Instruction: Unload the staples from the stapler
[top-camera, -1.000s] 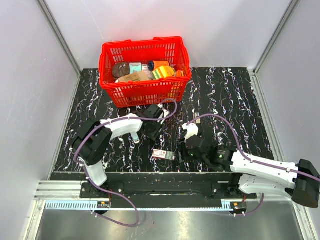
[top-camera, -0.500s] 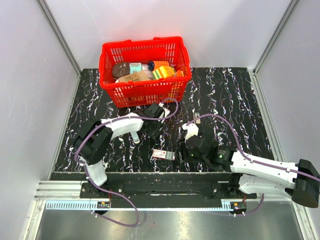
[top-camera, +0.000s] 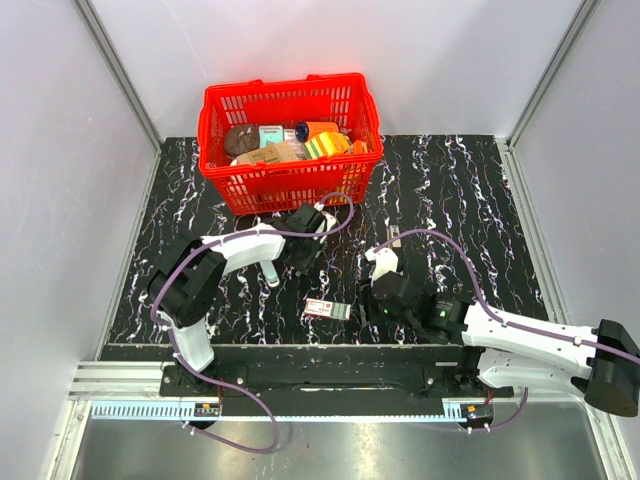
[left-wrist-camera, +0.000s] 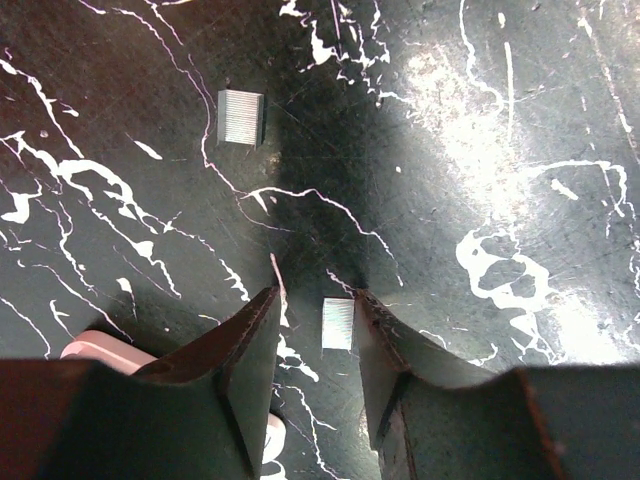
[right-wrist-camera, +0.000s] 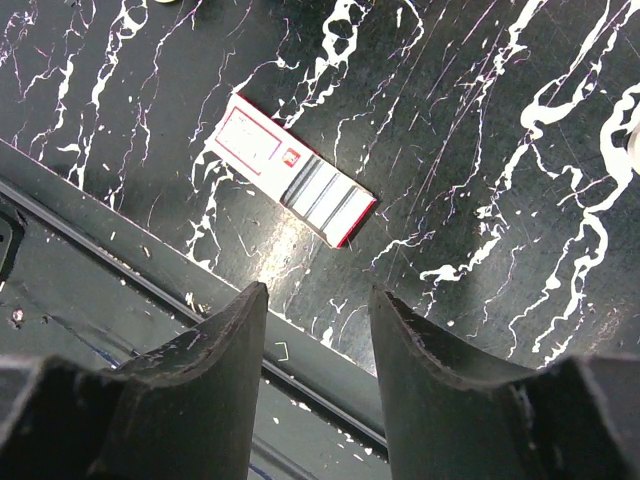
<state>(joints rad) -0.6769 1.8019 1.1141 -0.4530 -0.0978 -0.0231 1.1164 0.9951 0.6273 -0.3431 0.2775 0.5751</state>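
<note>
My left gripper (top-camera: 303, 255) is open and low over the black marbled table. In the left wrist view a short silvery strip of staples (left-wrist-camera: 338, 323) lies on the table between my fingertips (left-wrist-camera: 316, 295), close to the right finger and not gripped. A second short strip (left-wrist-camera: 240, 116) lies farther ahead. A small pale bar (top-camera: 395, 238) lies on the table at mid-right. I cannot make out the stapler in any view. My right gripper (top-camera: 378, 300) is open and empty (right-wrist-camera: 315, 300) over the table's front edge.
A small white and red printed box (right-wrist-camera: 290, 170) lies open in front of my right gripper; it also shows in the top view (top-camera: 327, 310). The red basket (top-camera: 290, 185) full of items stands at the back. A white rounded object (left-wrist-camera: 95, 350) sits beside my left finger.
My left gripper has shifted slightly toward the basket. The right arm has barely moved. The box has stayed in place.
</note>
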